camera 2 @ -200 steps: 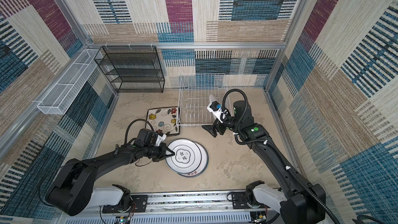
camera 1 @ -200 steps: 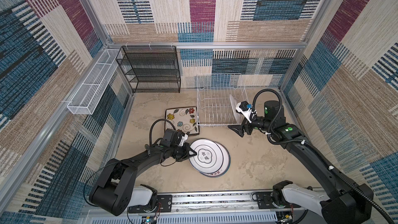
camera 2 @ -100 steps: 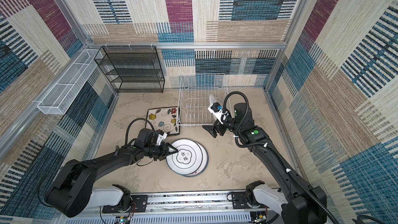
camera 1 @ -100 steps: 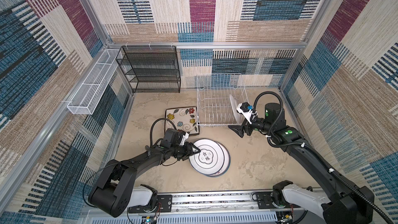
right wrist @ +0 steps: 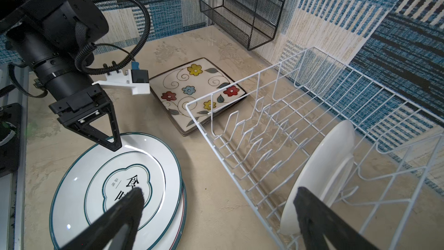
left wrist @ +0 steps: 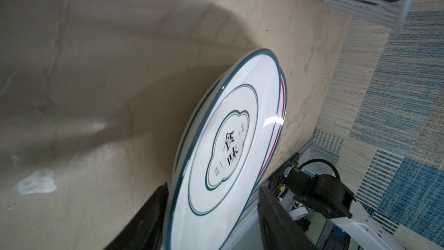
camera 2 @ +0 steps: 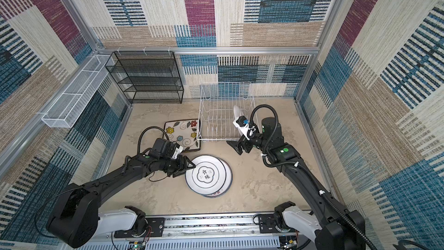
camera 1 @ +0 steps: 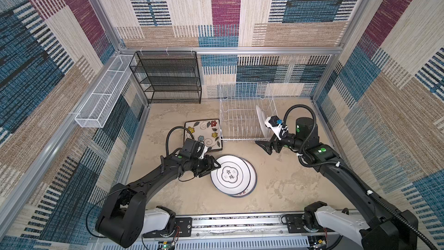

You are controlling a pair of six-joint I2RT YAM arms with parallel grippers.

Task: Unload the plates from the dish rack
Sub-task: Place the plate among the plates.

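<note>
A stack of round white plates [camera 1: 231, 176] [camera 2: 206, 176] with dark rims lies flat on the table. My left gripper [camera 1: 211, 170] [camera 2: 185, 170] is open, its jaws on either side of the top plate's [left wrist: 228, 140] near rim, apart from it. Square flowered plates [camera 1: 204, 132] [right wrist: 197, 87] lie beside the dish rack [camera 1: 240, 116] [camera 2: 216, 116]. One white plate [camera 1: 260, 121] [right wrist: 324, 169] stands upright at the rack's right end. My right gripper [camera 1: 264, 147] [right wrist: 219, 193] is wide open and empty at the rack's front right corner.
A black mesh shelf unit [camera 1: 168, 78] stands against the back wall. A long white mesh basket [camera 1: 103, 97] hangs on the left wall. Patterned walls close in three sides, and the arms' mounting rail [camera 1: 228, 224] runs along the front edge.
My left gripper has opened and let go of the top round plate, which now rests on the stack. The right gripper has hardly moved.
</note>
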